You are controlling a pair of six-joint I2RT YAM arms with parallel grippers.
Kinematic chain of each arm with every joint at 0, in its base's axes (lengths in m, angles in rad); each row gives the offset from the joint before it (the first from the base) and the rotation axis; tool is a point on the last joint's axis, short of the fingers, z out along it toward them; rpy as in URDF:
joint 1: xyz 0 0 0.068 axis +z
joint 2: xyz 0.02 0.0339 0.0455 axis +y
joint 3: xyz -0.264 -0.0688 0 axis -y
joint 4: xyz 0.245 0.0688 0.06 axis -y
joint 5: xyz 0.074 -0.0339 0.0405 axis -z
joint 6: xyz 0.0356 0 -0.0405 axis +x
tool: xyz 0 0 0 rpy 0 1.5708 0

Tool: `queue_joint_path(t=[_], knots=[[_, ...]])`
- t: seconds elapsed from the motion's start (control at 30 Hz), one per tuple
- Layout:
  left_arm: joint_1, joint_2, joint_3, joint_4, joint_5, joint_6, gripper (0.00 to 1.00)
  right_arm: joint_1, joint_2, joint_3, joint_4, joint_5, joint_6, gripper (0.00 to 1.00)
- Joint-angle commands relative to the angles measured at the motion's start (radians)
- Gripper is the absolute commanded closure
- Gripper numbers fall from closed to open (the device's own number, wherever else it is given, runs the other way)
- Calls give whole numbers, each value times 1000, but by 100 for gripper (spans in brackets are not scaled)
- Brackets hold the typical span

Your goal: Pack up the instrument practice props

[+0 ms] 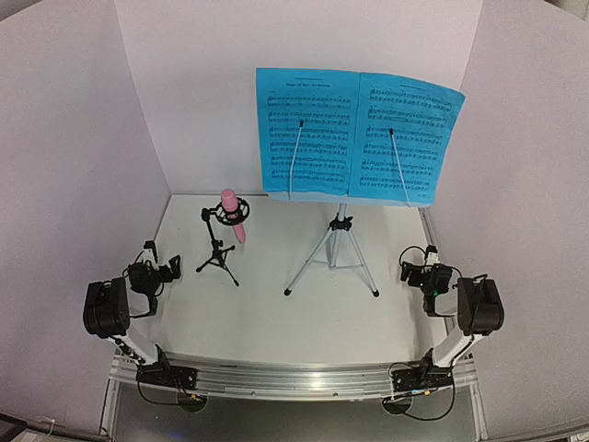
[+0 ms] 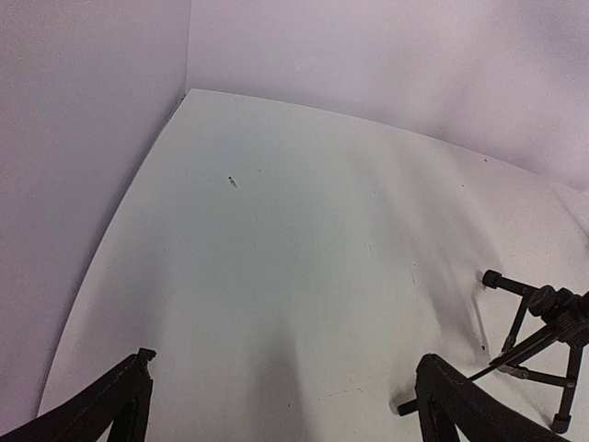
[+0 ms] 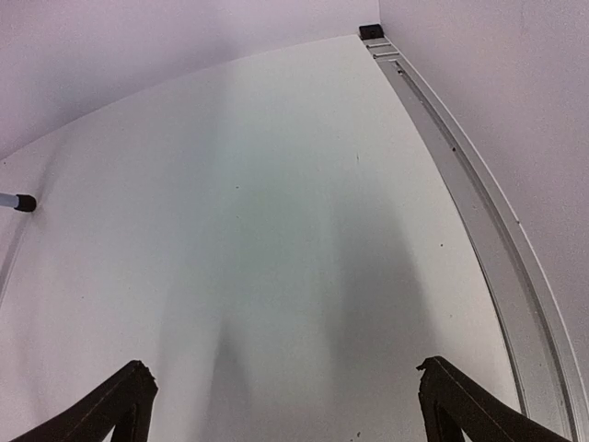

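Top: nothing packed yet. The pink microphone [image 1: 232, 210] sits in the mic stand [image 1: 219, 253] ring; blue pages [image 1: 354, 133] rest on the music stand [image 1: 336, 249], all upright on the tabletop [image 1: 258, 318].
Left wrist: your left gripper [image 2: 285, 368] is spread wide, empty.
Right wrist: your right gripper [image 3: 285, 373] is wide, empty.

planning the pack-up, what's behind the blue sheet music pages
The blue sheet-music pages cover the music stand's desk, so none of its surface can be seen. Only the silver tripod shows below them. Two thin clip arms lie across the front, not behind.
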Motion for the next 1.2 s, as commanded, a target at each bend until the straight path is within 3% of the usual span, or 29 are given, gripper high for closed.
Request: queue_joint_path(t=[0.0,0.23,0.4,0.43,0.53,0.67,0.8,0.93,1.03,1.17], knots=[[-3,8,27,11,-8,13,0,4,-79,24,-21,61,22,2],[-4,-8,19,20,4,14,0,2,-323,19,-218,124,100,2],[-5,-178,-80,62,-26,3,0,2,-459,114,-490,-67,225,2],[-6,-247,-71,-11,-9,10,0,2,-481,129,-535,-95,236,2],[-10,-479,47,-445,18,-41,0,2,-579,108,-582,-142,263,2],[-34,-545,179,-789,225,30,0,2,-713,70,-620,-169,281,2],[-128,-520,230,-870,263,181,0,4,-787,83,-684,-251,312,3],[-150,-395,354,-941,531,309,0,6,-832,98,-714,-313,342,3],[-152,-310,419,-872,657,336,1,18,-845,105,-717,-351,359,3],[-170,-192,523,-860,735,384,16,64,-845,111,-725,-365,361,3]])
